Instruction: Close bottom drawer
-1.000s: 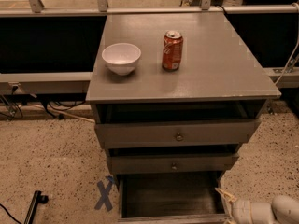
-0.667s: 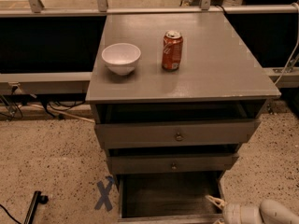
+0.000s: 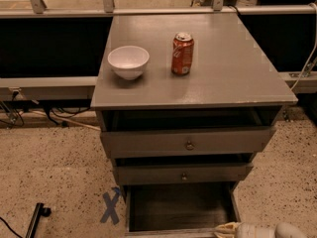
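the bottom drawer [image 3: 179,208] is the lowest and narrowest of three in a grey cabinet [image 3: 106,121]. it stands pulled far out toward the camera, with its dark inside open to view and its front rail running along the lower edge of the picture. the tool [image 3: 226,229] is at the bottom right, a pale tip on a white arm that comes in from the right edge. it sits at the drawer's front right corner, and whether it touches the wood cannot be told. whether it is spread or pressed together cannot be told either.

above, the middle drawer [image 3: 148,174] is out a little and has a small round knob [image 3: 184,177]. the top drawer [image 3: 148,144], the widest, is out a little too and carries a larger metal knob [image 3: 189,145].

on the cabinet's flat grey surface [image 3: 233,73] a white bowl [image 3: 128,61] stands upright at the left. a red drink can [image 3: 183,53] stands upright near its right, and the two are apart.

on the speckled floor [image 3: 54,172], just left of the bottom drawer, is a blue taped x [image 3: 111,207].
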### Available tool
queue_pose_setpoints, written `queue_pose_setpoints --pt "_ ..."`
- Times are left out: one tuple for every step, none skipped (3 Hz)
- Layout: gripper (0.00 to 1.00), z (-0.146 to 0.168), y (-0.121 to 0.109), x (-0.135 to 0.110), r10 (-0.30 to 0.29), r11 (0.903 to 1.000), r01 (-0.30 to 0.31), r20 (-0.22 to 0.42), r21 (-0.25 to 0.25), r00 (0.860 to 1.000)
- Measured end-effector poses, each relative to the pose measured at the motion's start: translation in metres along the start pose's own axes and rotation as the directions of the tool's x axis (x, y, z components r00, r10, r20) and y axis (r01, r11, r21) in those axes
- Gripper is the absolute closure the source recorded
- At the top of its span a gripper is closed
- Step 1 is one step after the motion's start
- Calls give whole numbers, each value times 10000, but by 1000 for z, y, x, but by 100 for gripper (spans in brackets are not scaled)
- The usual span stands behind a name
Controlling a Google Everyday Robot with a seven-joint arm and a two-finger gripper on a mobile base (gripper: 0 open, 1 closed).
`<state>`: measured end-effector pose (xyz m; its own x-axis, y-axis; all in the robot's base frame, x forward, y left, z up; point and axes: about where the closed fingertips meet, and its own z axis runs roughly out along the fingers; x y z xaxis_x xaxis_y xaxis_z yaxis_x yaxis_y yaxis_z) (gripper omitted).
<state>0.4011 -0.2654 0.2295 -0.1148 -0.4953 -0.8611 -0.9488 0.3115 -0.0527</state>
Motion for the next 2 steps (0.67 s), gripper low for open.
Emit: queue_pose_setpoints --pt "87 -1 13 7 -330 9994 333 259 -135 9991" --pt "100 15 47 18 -442 9975 458 320 -539 9985"
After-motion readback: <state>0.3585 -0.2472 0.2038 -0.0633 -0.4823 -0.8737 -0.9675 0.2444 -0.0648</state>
